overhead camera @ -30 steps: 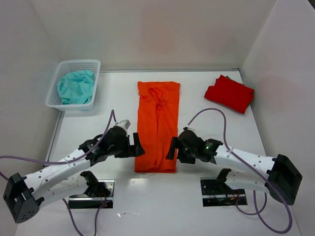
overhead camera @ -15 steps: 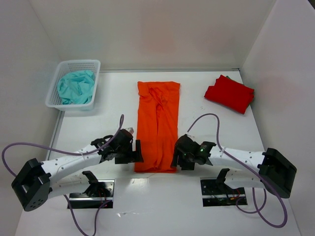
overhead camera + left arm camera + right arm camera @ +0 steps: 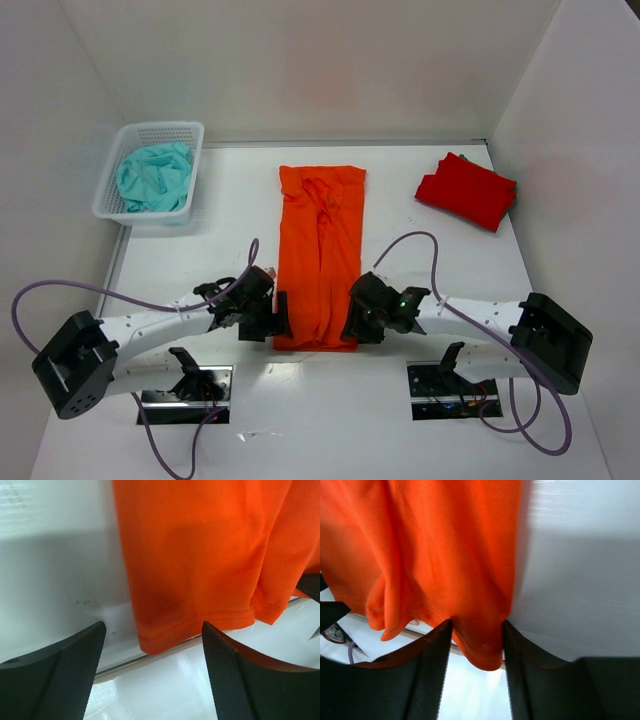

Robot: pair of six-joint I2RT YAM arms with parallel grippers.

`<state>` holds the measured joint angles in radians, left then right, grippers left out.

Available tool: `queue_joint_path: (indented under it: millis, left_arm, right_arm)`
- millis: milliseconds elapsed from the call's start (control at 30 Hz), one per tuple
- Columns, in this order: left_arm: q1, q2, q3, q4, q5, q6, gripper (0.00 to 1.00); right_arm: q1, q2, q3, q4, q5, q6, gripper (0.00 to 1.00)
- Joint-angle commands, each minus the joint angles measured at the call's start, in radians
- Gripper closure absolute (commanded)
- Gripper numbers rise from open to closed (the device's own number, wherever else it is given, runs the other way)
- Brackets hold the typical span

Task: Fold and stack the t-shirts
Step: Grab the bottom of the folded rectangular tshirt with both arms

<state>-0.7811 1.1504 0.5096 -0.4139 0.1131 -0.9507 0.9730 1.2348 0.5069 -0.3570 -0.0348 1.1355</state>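
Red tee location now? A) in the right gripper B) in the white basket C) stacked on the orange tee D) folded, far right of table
D: the red t-shirt lies folded at the far right of the table, apart from the orange t-shirt spread mid-table; the white mesh basket holds only a teal cloth.

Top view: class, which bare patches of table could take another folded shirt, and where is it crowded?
Free: the table between basket and orange shirt, and between orange shirt and red shirt. Crowded: the near edge, where left gripper and right gripper flank the orange shirt's hem.
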Motion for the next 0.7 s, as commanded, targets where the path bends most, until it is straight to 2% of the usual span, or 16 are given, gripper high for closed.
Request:
queue_joint_path:
  millis: [0, 133, 233, 400, 533, 600, 633, 667]
  left_arm:
    - [-0.004, 0.049, 0.009, 0.026, 0.023, 0.003, 0.19]
    - [-0.013, 0.054, 0.009, 0.03, 0.033, -0.001, 0.28]
    - [-0.014, 0.045, 0.0, 0.03, 0.043, -0.009, 0.4]
    - [-0.014, 0.05, -0.011, 0.03, 0.052, -0.021, 0.54]
    - [-0.014, 0.057, -0.031, 0.041, 0.062, -0.026, 0.73]
    - [-0.014, 0.064, -0.031, 0.041, 0.062, -0.034, 0.91]
    - [-0.014, 0.066, -0.031, 0.041, 0.063, -0.034, 1.0]
    - [-0.014, 0.075, -0.031, 0.041, 0.071, -0.034, 1.0]
  right_arm:
    - [0.009, 0.0, -0.017, 0.012, 0.022, 0.006, 0.58]
    - [0.009, -0.015, -0.034, 0.027, 0.013, 0.015, 0.66]
    - [0.009, -0.005, -0.041, 0.038, 0.013, 0.021, 0.72]
    - [0.009, 0.005, -0.041, 0.038, 0.013, 0.021, 0.79]
    - [0.009, -0.006, -0.041, 0.038, 0.022, 0.021, 0.91]
    - [0.009, -0.006, -0.041, 0.038, 0.024, 0.021, 1.0]
    - [0.009, -0.006, -0.041, 0.038, 0.032, 0.021, 1.0]
    - [0.009, -0.006, -0.041, 0.038, 0.032, 0.021, 1.0]
